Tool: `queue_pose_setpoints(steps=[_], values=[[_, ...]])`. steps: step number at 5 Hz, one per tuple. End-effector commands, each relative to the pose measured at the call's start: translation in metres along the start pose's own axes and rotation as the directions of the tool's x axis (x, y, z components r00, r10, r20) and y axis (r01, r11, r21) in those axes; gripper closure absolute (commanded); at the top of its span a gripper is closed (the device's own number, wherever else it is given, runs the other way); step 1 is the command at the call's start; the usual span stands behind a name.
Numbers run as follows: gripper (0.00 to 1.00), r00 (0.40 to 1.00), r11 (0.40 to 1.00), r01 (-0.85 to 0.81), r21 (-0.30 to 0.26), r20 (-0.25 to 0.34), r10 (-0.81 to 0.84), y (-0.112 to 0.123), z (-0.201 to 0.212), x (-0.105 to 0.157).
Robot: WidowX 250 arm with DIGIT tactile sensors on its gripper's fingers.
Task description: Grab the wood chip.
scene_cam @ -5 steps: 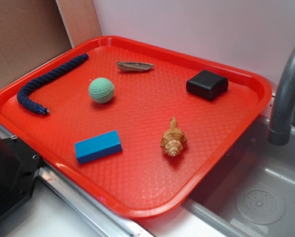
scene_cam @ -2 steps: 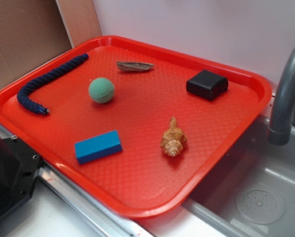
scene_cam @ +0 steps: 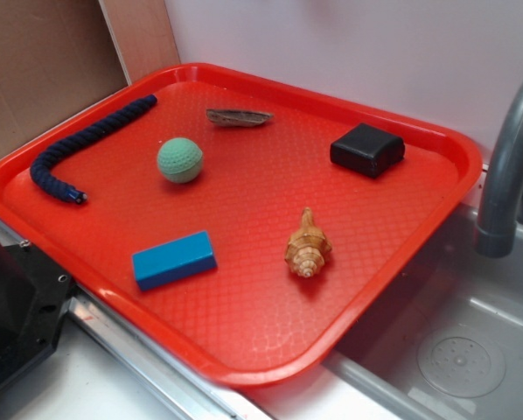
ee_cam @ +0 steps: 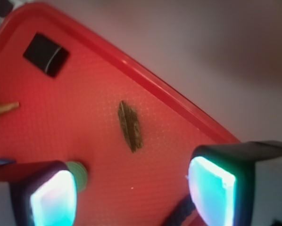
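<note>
- The wood chip (scene_cam: 239, 117) is not yet grasped: it lies flat and alone on the red tray (scene_cam: 393, 262), near the tray's far rim, well apart from everything else.
- Taking the chip as landmark: the green ball (scene_cam: 180, 160) sits nearer the camera and a little to the left, the black block (scene_cam: 367, 150) off to the right, the blue rope (scene_cam: 87, 144) off to the left, and the seashell (scene_cam: 308, 247) and blue block (scene_cam: 174, 259) well nearer the tray's front.
- Nothing of the arm shows in the exterior view, but the approach is already under way; the rest of the descent and the closing are still ahead.
- In the wrist view the hand (ee_cam: 131, 188) is spread wide, holding nothing; its two fingers (ee_cam: 53, 197) frame the lower corners.
- The chip (ee_cam: 130, 125) sits ahead of and between them, clearly below them with a gap remaining, its long axis running roughly along the view, across the closing line.
</note>
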State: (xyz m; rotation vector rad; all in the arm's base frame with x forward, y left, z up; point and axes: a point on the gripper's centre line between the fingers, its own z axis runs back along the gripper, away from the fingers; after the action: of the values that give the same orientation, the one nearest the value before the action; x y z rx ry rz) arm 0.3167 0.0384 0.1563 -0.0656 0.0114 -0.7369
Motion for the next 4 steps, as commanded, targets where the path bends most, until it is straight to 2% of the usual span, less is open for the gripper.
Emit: queue_pose_setpoints(steps=[1,2,3,4], values=[[0.00,0.999,0.997,0.037,0.066,-0.001,-0.037,-0.016,0.004,0.001],[0.00,0.999,0.997,0.037,0.066,-0.001,-0.037,-0.016,0.004,0.001],[0.00,0.998,0.994,0.057,0.090,0.002,-0.057,0.004,-0.040,0.016],[0.00,0.998,0.996,0.041,0.081,-0.058,-0.036,0.015,-0.082,0.008]])
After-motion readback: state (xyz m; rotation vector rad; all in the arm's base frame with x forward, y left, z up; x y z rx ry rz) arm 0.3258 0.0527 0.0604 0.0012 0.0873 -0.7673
